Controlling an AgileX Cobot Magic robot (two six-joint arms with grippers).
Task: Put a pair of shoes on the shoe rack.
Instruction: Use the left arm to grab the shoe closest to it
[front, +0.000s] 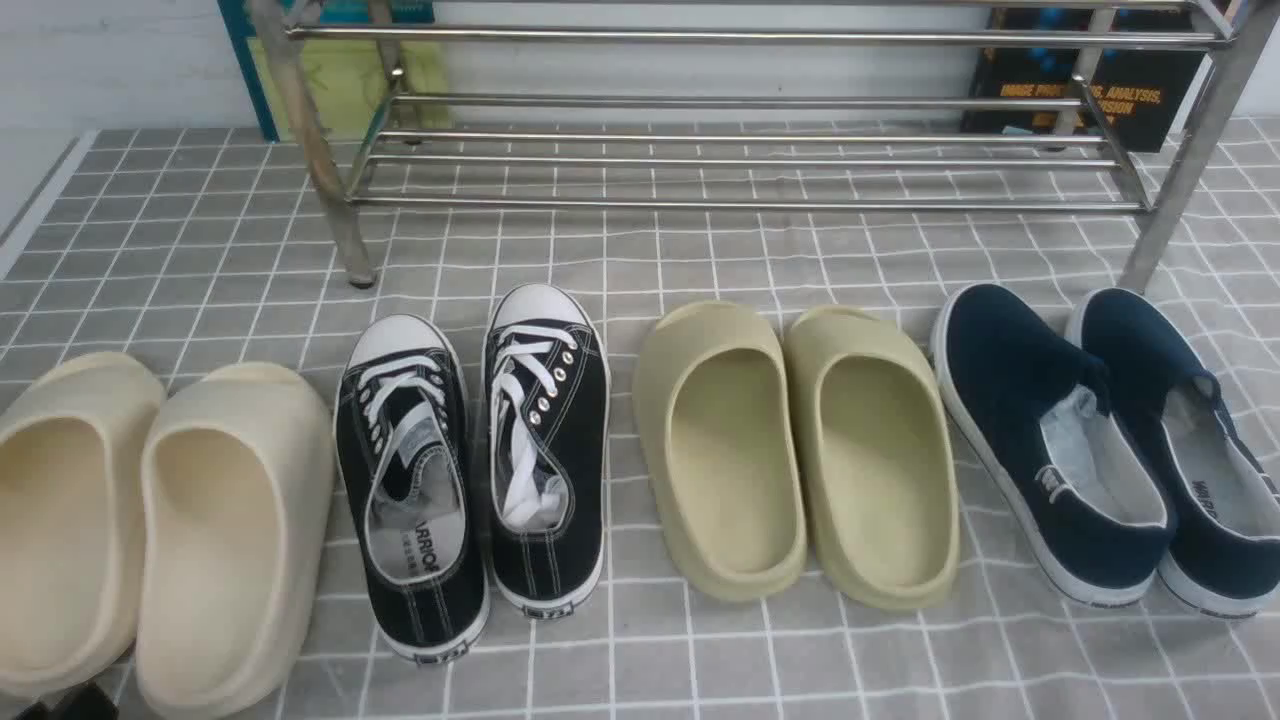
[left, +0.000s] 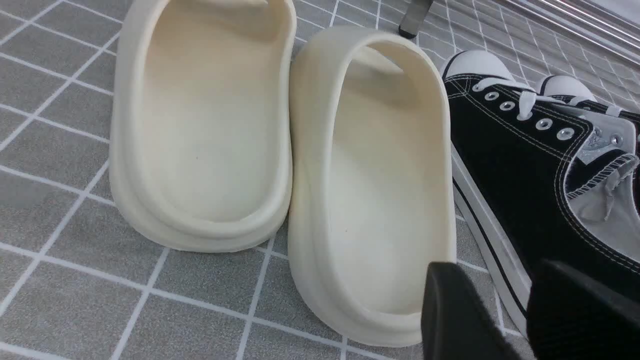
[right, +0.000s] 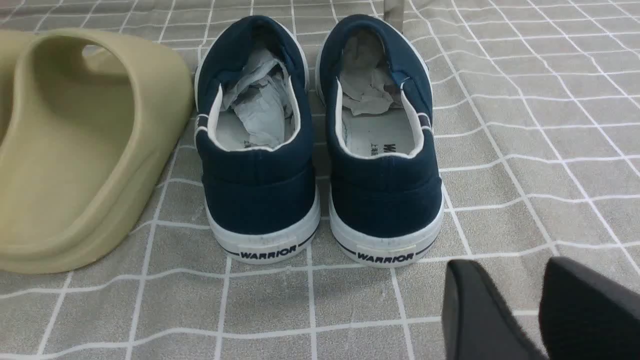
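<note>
Cream foam slippers (front: 235, 540) lie nearest the camera at the left, just beside the black canvas sneakers (front: 545, 450), which stand side by side on the grid-patterned cloth (front: 700, 655) in front of the steel shoe rack (front: 750, 206), toes pointing toward it; olive foam slippers (front: 880, 470) sit to their right, then navy slip-ons (front: 1050, 450) at the far right; the left gripper (left: 482, 305) hangs with its fingers parted near one sneaker, nothing visibly gripped, and the right gripper (right: 522, 305) is also open, near the navy pair, holding nothing
</note>
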